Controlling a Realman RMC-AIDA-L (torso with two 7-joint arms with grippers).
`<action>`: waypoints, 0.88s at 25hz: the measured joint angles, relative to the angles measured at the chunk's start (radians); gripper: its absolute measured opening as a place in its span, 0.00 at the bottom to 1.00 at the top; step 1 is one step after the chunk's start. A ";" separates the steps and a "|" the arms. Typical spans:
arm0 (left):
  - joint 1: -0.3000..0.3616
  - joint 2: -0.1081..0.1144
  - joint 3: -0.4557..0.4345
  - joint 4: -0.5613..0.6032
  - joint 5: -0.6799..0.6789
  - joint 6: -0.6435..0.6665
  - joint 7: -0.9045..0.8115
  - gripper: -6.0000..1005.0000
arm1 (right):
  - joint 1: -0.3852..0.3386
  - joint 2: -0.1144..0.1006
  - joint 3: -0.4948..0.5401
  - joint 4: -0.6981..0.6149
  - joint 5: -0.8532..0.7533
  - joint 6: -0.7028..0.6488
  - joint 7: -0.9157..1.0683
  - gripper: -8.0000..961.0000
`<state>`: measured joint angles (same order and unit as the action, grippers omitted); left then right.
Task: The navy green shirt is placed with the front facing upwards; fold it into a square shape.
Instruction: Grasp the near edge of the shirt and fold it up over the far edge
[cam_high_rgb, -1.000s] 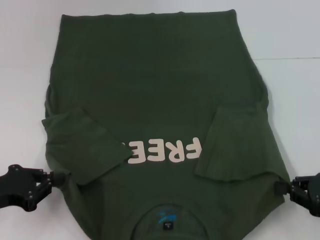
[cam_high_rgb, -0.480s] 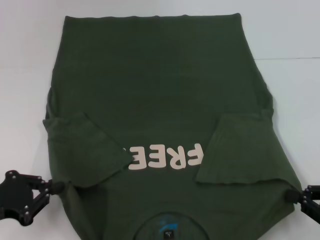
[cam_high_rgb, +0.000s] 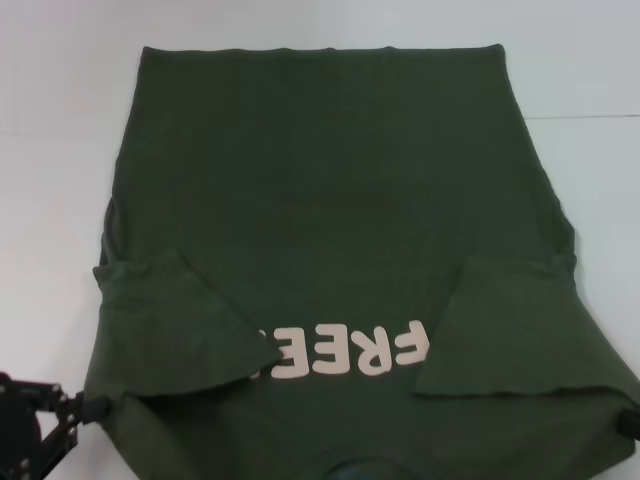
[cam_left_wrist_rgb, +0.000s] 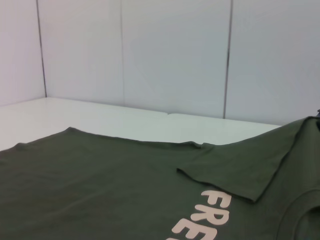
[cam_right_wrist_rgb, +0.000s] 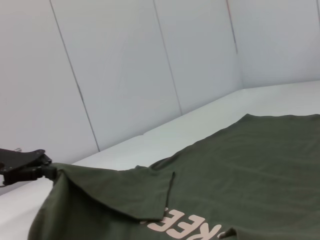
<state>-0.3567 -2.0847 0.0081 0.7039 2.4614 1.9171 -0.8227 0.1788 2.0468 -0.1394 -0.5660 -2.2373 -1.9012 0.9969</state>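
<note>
Down at the near left corner of the head view, the left claw (cam_high_rgb: 88, 407) has its fingertips pressed onto the shoulder edge of the navy green shirt (cam_high_rgb: 330, 200), pinching the cloth where the folded sleeve meets the body. The right wrist view shows that same claw (cam_right_wrist_rgb: 47, 171) from across the table, its dark fingers closed on the raised corner of fabric.

Moving right, the shirt lies spread over the white table (cam_high_rgb: 50, 150), front up, its hem at the far side and its collar toward the robot, cut off by the near edge of the head view. The left sleeve (cam_high_rgb: 175, 325) is folded inward onto the chest, partly covering the end of the pale pink lettering (cam_high_rgb: 345, 350), which reads upside down from the head camera. The same lettering appears in the left wrist view (cam_left_wrist_rgb: 202, 220) and in the right wrist view (cam_right_wrist_rgb: 182, 225). Further right, the right sleeve (cam_high_rgb: 520, 330) is likewise folded inward, its edge just beside the first letter.

At the far right edge of the head view, only a small dark sliver of the right claw (cam_high_rgb: 630, 422) shows, touching the shirt's right shoulder corner; whether its fingers are spread or closed cannot be told. Pale panelled walls (cam_left_wrist_rgb: 150, 55) stand behind the table.
</note>
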 joint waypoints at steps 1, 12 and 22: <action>0.009 -0.002 -0.002 0.005 -0.001 0.014 0.007 0.10 | -0.008 0.000 0.004 0.000 -0.001 -0.003 -0.007 0.05; 0.073 -0.011 -0.052 0.029 -0.002 0.081 0.053 0.10 | -0.072 -0.004 0.049 0.025 -0.001 -0.038 -0.069 0.05; 0.085 -0.011 -0.061 0.042 -0.007 0.105 0.074 0.11 | -0.073 -0.009 0.082 0.024 0.001 -0.067 -0.087 0.05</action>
<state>-0.2721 -2.0954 -0.0527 0.7457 2.4543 2.0225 -0.7491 0.1058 2.0375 -0.0576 -0.5415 -2.2366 -1.9684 0.9099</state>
